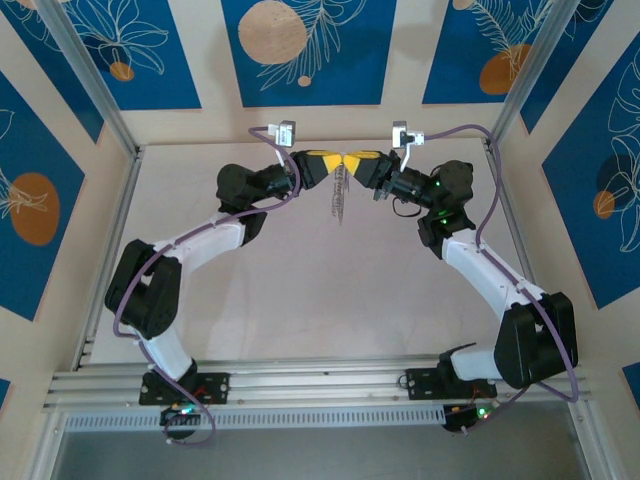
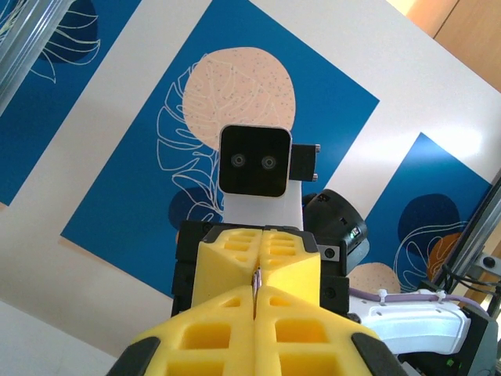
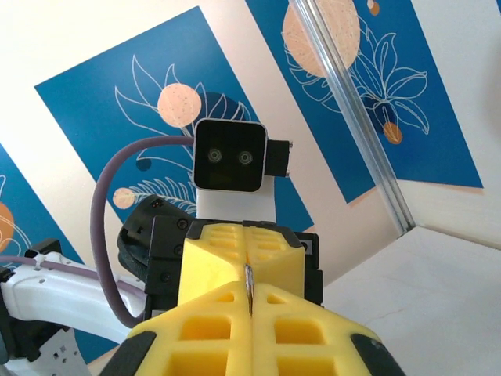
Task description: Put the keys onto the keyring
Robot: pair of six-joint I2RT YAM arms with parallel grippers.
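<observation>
The left tool (image 1: 328, 160) and the right tool (image 1: 360, 160) met tip to tip, both fully closed, their yellow fingers (image 2: 235, 329) pressed flat together. In each wrist view a thin sliver of silvery metal sat pinched in the seam of that tool's own fingers. Straight below the meeting tips hung the keyring (image 1: 340, 195), a pale toothed strip dangling above the tabletop (image 1: 300, 300). Whether the small key was among the pinched metal could not be told. Under both tools the tabletop was pale and plain. Beyond them stood cream walls carrying blue panels (image 1: 300, 45) with white leaf drawings and peach discs, and aluminium posts (image 1: 95, 90) rose at the corners.
</observation>
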